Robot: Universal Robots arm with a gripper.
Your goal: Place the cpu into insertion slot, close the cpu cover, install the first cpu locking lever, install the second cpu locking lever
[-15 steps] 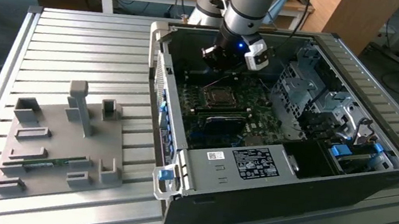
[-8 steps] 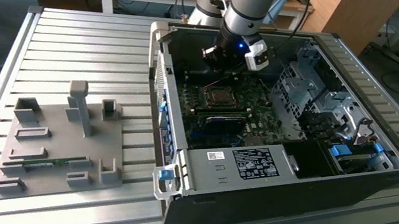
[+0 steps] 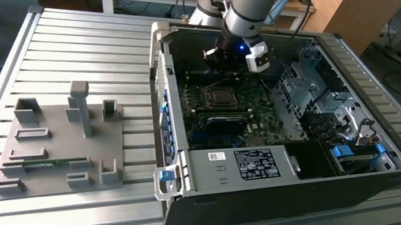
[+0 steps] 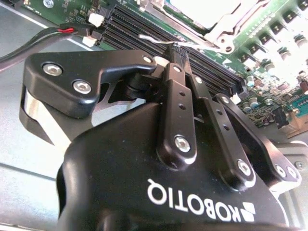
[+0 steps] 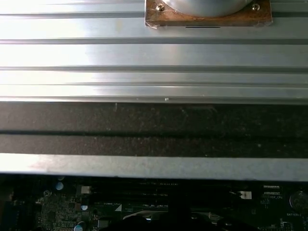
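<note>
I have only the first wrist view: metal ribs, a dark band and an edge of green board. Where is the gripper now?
Observer: In the exterior view the gripper is down inside the open computer case, close to the insertion slot.
Operator: Are its fingers open?
Observer: No. In the second wrist view the fingers are shut together, with their tips at a thin silver lever. I cannot tell if they clamp it.
Operator: And the cover?
Observer: In the second wrist view the cpu cover appears to lie flat, not raised.
</note>
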